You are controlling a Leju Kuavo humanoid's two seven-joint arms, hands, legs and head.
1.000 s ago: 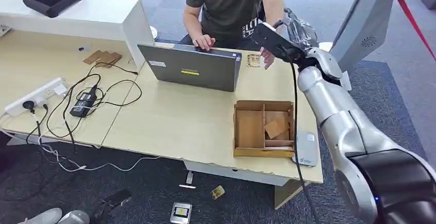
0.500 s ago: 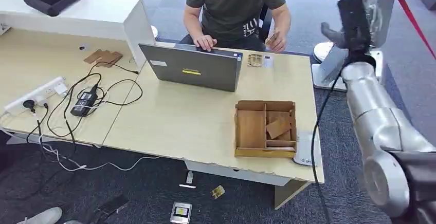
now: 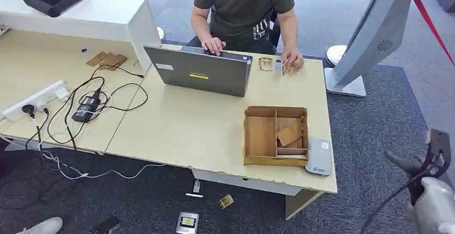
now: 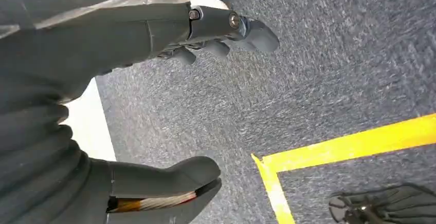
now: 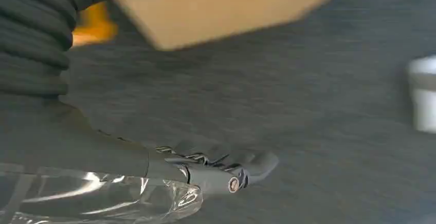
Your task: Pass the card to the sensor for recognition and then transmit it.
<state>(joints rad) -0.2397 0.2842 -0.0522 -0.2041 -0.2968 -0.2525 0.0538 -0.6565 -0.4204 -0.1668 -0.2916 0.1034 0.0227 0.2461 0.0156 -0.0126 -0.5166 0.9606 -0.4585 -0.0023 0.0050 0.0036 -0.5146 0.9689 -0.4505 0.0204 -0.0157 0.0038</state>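
Right hand (image 5: 169,131) dropped from person's side to about desk height, fingers spread, empty; handover done, next needs another tan card (image 3: 290,133) from the wooden tray (image 3: 261,159) at the desk's near right corner.

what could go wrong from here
The right hand hangs over the carpet with nothing in it, beside the desk; its blurred view suggests fast motion, so it might clip the desk edge. The sensor lies close to that edge near the tray and could get knocked off. The person's hand rests on cards, inviting contact.
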